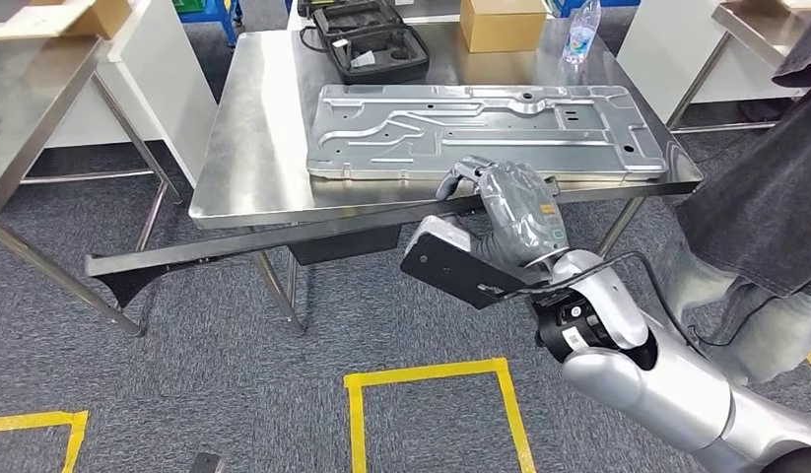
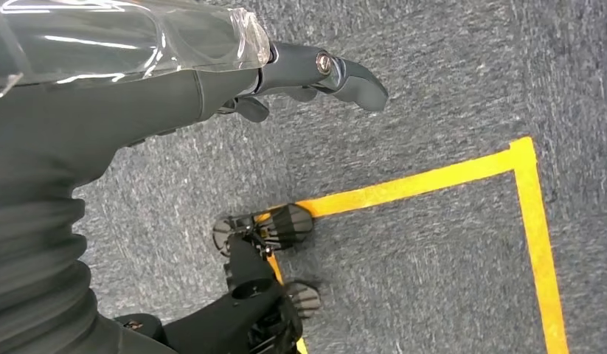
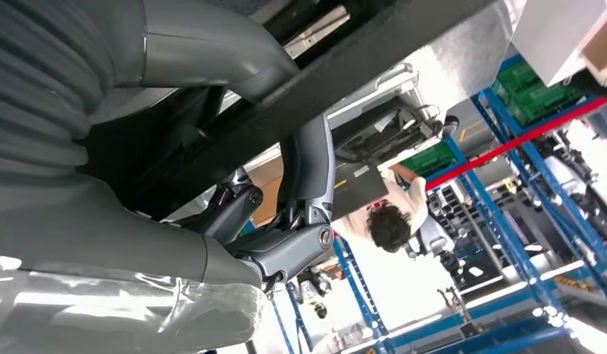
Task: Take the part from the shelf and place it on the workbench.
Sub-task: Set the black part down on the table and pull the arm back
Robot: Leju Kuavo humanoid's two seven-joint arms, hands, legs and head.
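The part is a long dark metal rail (image 1: pixel 234 246) with a flared black end at its left tip. It hangs level just below and in front of the steel workbench's (image 1: pixel 253 148) front edge. My right hand (image 1: pixel 514 212) grips the rail near its right end, close to the bench edge. In the right wrist view the fingers (image 3: pixel 307 169) curl around the dark rail (image 3: pixel 374 51). My left hand (image 2: pixel 285 81) hangs over the grey carpet, its fingers loosely apart and holding nothing.
A large stamped silver panel (image 1: pixel 480 128) covers much of the bench, with a black tool case (image 1: pixel 371 44), a cardboard box (image 1: pixel 502 22) and a water bottle (image 1: pixel 581 32) behind it. A person (image 1: pixel 766 197) stands at the right. Another steel table (image 1: pixel 36 89) is at the left. Yellow tape (image 1: pixel 431 374) marks the floor.
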